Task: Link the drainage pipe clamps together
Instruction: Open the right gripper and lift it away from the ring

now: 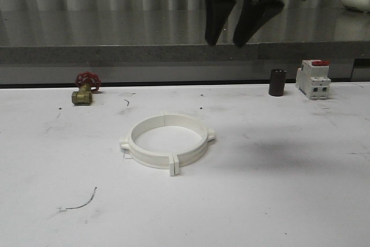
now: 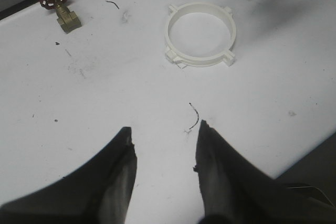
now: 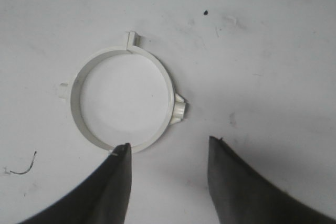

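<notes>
- The front view looks forward, low over the white counter (image 1: pixel 277 189) toward its far edge, the ring (image 1: pixel 166 141) at mid-distance.
- The left wrist view looks down at a slant from high over the counter, past the left claw (image 2: pixel 164 148); the ring (image 2: pixel 200 34) is well off.
- The right wrist view looks straight down from closer, the ring (image 3: pixel 124 99) just beyond the right claw (image 3: pixel 169 146).
- All three share the ring; front and left wrist views share the valve (image 1: pixel 85 88) (image 2: pixel 61 8).

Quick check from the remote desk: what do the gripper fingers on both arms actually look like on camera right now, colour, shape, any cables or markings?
Both look alike. The left gripper has two matte black fingers, broad at the base and tapering to blunt, slightly chipped tips. The right gripper has the same black, wedge-shaped fingers; in the front view it is a dark silhouette. No markings are legible; a thin cable shows at the left wrist view's corner.
</notes>
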### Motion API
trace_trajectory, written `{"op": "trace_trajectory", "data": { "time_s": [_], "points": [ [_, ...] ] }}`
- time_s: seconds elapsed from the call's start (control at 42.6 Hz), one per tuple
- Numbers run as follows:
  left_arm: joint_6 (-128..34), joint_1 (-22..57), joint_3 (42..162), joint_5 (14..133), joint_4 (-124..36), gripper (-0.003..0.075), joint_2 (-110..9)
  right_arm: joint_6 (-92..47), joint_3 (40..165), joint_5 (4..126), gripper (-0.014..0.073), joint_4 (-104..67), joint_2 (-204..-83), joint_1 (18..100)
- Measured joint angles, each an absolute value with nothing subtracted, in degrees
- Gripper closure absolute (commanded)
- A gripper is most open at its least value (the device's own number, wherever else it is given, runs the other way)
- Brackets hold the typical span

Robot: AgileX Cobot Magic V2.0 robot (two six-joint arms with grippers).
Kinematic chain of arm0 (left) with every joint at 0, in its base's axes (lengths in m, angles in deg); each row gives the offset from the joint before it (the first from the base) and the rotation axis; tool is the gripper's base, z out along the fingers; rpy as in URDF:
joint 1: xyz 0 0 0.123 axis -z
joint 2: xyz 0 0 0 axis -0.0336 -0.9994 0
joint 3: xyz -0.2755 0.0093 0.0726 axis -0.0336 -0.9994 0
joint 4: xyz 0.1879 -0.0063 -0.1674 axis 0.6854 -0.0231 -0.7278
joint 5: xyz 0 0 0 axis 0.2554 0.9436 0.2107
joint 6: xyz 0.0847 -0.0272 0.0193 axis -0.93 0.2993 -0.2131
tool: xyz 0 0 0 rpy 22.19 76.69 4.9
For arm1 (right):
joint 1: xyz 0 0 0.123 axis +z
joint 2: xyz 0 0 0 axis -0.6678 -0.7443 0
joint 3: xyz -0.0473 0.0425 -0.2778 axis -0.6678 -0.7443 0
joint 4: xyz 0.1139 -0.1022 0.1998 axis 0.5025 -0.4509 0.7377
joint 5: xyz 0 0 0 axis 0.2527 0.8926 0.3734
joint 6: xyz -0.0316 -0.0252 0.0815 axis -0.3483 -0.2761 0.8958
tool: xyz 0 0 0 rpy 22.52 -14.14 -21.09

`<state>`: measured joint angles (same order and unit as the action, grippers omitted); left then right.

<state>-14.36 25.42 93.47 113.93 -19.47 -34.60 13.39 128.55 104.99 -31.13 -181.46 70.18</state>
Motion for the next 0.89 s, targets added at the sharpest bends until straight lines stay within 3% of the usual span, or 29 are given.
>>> {"op": "trace_trajectory", "data": {
  "time_s": [0.376, 0.892],
  "points": [
    [-14.4, 25.4, 93.5, 113.9, -19.5, 0.0447, -34.6, 12.8, 108.0, 102.4, 0.0219, -36.3, -153.9, 70.2],
    [-14.4, 25.4, 93.5, 113.9, -19.5, 0.0447, -34.6, 12.8, 91.3, 104.4, 0.0219, -36.5, -126.3, 70.2]
  ]
}}
